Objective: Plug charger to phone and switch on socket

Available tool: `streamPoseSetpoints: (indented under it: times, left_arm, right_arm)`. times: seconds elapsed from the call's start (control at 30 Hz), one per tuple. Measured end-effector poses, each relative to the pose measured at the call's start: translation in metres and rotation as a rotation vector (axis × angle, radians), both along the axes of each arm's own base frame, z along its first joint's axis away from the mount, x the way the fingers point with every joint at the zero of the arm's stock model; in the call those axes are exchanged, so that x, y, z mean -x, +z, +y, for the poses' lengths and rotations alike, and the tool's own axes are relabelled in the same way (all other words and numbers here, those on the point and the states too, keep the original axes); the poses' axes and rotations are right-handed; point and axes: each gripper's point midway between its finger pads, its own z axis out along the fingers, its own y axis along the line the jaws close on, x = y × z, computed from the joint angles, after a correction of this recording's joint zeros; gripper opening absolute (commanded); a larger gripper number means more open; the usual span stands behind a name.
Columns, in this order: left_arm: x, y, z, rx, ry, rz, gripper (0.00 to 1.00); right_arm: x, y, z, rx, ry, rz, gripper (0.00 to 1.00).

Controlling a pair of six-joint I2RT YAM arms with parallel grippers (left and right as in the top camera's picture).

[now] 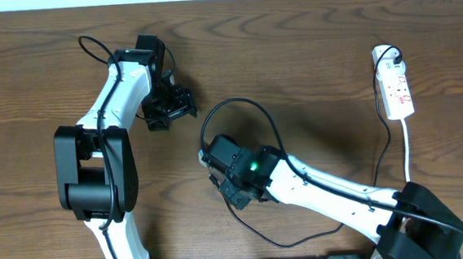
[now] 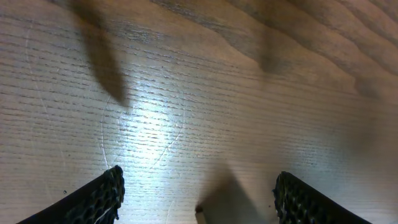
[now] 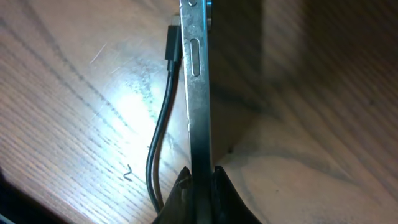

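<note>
My right gripper [image 1: 225,177] [image 3: 200,175] is shut on the phone [image 3: 198,93], which it holds edge-on; only the phone's thin metallic side shows. The charger cable [image 3: 155,149] runs along the left of that edge, and its black connector tip [image 3: 173,46] lies beside the phone near the top. In the overhead view the cable [image 1: 242,102] runs from the right gripper toward the front edge, and the phone is hidden under the gripper. My left gripper [image 1: 168,105] [image 2: 199,186] is open and empty over bare wood. The white socket strip [image 1: 397,89] lies at the far right with a black plug [image 1: 393,54] in its top end.
The black cable [image 1: 296,241] trails along the table's front edge and up to the strip. The strip's white cord [image 1: 408,154] runs down toward the right arm's base. Both arm bases stand at the front edge.
</note>
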Motion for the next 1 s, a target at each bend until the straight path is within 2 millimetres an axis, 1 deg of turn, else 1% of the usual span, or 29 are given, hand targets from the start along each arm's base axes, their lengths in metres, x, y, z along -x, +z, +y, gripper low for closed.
streamPoseSetpoints:
  times: [0.07, 0.17, 0.23, 0.27, 0.3, 0.33, 0.43, 0.5, 0.63, 0.8, 0.9, 1.0]
  left_arm:
    - [0.000, 0.000, 0.000, 0.000, 0.000, 0.000, 0.78]
    - [0.000, 0.000, 0.000, 0.000, 0.000, 0.000, 0.78]
    - [0.000, 0.000, 0.000, 0.000, 0.000, 0.000, 0.78]
    - [0.000, 0.000, 0.000, 0.000, 0.000, 0.000, 0.78]
    - [0.000, 0.000, 0.000, 0.000, 0.000, 0.000, 0.78]
    - [0.000, 0.000, 0.000, 0.000, 0.000, 0.000, 0.78]
    - [0.000, 0.000, 0.000, 0.000, 0.000, 0.000, 0.78]
    - [0.000, 0.000, 0.000, 0.000, 0.000, -0.001, 0.78]
    - [-0.001, 0.000, 0.000, 0.001, 0.000, -0.004, 0.78]
    - [-0.001, 0.001, -0.003, 0.021, -0.008, -0.004, 0.78]
    - [0.000, 0.005, -0.011, 0.088, -0.025, -0.006, 0.78]
    - [-0.006, 0.016, -0.021, 0.233, -0.026, -0.029, 0.78]
  right_arm:
    - [0.005, -0.004, 0.000, 0.016, 0.018, 0.011, 0.18]
    - [0.013, -0.022, -0.008, 0.069, 0.031, 0.046, 0.21]
    - [0.014, -0.028, -0.010, 0.086, 0.036, 0.057, 0.17]
    - [0.014, -0.029, -0.010, 0.089, 0.037, 0.059, 0.17]
    - [0.015, -0.030, -0.010, 0.090, 0.040, 0.060, 0.17]
    - [0.014, -0.030, -0.010, 0.090, 0.042, 0.059, 0.13]
    - [0.014, -0.029, -0.009, 0.087, 0.046, 0.056, 0.09]
    - [0.013, -0.029, -0.009, 0.084, 0.046, 0.055, 0.01]
    - [0.011, -0.029, -0.008, 0.073, 0.040, 0.056, 0.01]
    - [0.004, -0.029, -0.012, 0.063, 0.011, 0.068, 0.01]
    - [-0.005, -0.027, -0.016, 0.040, -0.026, 0.077, 0.01]
    - [-0.019, -0.017, -0.019, -0.009, -0.070, 0.073, 0.01]
